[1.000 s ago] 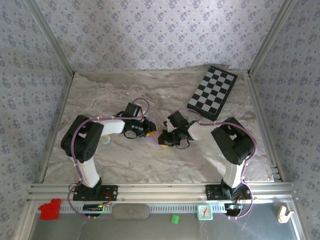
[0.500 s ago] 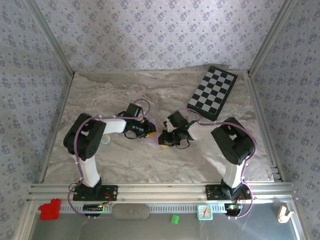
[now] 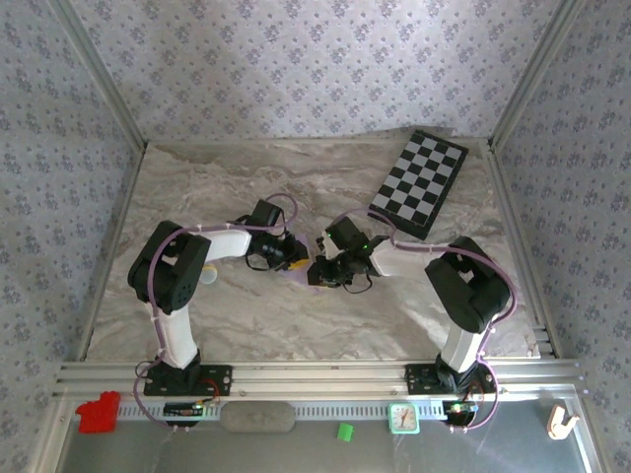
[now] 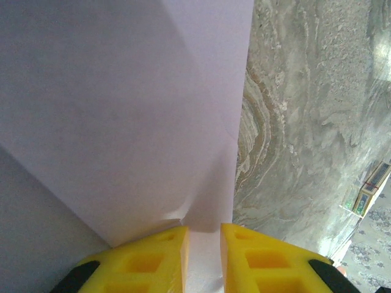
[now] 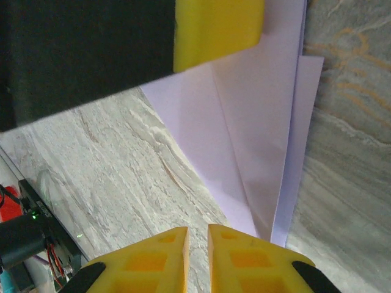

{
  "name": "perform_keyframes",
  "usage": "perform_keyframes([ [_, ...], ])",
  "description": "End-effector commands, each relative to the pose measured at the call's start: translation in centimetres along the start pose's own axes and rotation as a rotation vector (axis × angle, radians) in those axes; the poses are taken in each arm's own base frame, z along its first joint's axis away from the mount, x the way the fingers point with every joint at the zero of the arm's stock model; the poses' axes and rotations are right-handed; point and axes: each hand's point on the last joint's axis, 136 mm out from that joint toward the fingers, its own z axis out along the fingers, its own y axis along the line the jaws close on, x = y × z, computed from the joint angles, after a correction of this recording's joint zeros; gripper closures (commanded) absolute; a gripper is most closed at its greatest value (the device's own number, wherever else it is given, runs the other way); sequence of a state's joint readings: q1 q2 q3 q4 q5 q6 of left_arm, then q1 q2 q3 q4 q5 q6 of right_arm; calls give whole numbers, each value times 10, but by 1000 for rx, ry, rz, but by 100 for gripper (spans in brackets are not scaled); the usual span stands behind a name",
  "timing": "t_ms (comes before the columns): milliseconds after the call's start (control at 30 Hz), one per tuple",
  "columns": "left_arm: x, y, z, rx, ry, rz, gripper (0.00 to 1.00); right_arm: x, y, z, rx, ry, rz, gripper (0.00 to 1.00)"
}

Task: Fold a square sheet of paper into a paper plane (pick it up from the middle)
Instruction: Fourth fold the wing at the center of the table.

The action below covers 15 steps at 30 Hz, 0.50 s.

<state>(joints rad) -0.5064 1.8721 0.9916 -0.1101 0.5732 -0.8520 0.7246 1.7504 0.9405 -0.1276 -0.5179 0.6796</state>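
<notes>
The paper plane (image 5: 256, 152), partly folded, lies flat on the tabletop (image 4: 305, 122) between both jaws. Left gripper (image 4: 203, 241) pinches its edge narrowly, steadying it; right gripper (image 5: 197, 239), jaws nearly closed, hovers at its tip, apparently empty.

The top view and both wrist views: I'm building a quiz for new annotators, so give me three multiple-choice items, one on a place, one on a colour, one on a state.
1. Where is the chequered board?
A. far right of the table
B. near left corner
C. between the arm bases

2. What colour is the paper?
A. green
B. pale lilac
C. orange

3. How is the paper?
A. flat, unfolded
B. crumpled into a ball
C. folded, with creases running to a point

Answers:
1. A, it lies at the far right in the top view.
2. B, both wrist views show lilac.
3. C, the right wrist view shows layered flaps narrowing to a tip.
</notes>
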Motion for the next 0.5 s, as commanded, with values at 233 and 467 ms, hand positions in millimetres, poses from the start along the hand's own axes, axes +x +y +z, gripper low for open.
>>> perform_keyframes([
  [233, 9, 45, 10, -167, 26, -63, 78, 17, -27, 8, 97, 57, 35, 84],
  [467, 10, 46, 11, -172, 31, -67, 78, 19, -35, 9, 122, 60, 53, 84],
])
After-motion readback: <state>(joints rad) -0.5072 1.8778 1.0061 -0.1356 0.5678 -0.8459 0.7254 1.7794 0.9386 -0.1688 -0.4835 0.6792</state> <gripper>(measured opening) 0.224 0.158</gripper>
